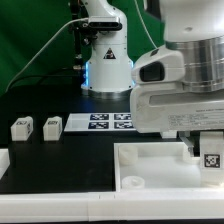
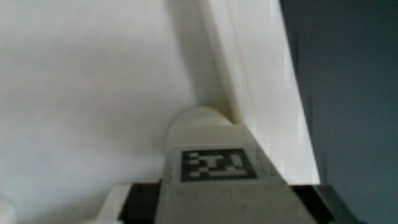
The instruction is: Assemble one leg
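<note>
My gripper [image 1: 207, 152] is shut on a leg [image 1: 211, 159], a small white block with a black-and-white tag. It holds the leg down inside the large white tray-like piece [image 1: 150, 160], at the corner on the exterior view's right. In the wrist view the leg [image 2: 217, 150] sits between my black fingers [image 2: 157, 203], its far end at the tray's inner wall [image 2: 240, 70]. Two more legs stand on the table at the exterior view's left.
The marker board [image 1: 105, 122] lies on the black table behind the tray. The arm's white base [image 1: 107, 60] stands behind it before a green backdrop. The tray has round sockets [image 1: 129, 182] near its front wall.
</note>
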Controlling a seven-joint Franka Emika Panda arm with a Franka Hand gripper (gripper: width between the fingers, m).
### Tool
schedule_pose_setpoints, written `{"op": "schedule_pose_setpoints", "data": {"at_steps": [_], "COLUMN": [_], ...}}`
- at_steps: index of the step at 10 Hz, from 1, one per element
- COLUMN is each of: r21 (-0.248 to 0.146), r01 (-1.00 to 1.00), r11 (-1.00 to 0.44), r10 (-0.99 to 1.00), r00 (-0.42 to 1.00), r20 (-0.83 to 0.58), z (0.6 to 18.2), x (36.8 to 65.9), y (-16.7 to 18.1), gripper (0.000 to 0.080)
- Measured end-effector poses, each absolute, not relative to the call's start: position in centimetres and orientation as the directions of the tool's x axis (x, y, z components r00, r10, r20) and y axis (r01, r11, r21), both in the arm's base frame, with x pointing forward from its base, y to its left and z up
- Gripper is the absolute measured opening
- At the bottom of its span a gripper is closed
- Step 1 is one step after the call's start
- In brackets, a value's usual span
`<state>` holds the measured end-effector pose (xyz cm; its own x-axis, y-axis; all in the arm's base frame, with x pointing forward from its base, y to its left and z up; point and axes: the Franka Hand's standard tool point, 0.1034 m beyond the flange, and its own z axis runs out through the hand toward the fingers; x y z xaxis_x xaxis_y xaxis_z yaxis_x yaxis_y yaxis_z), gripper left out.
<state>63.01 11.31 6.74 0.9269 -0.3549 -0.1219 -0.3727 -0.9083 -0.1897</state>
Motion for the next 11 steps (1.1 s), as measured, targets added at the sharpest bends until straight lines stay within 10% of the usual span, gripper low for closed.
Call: {"op": "schedule_pose_setpoints", "data": {"at_steps": [7, 11], "r21": [-0.197, -0.139], "r01": [-0.418, -0.874], "r11": [-0.887, -0.466], "r10": [-0.397, -0.839], "r00": [0.907, 0.486], "r20": [-0.141, -0.245], "z": [6.77, 6.58], "x": [62.93, 63.04], "y": [11.35, 11.68], "gripper": [0.0294, 0.0294]}}
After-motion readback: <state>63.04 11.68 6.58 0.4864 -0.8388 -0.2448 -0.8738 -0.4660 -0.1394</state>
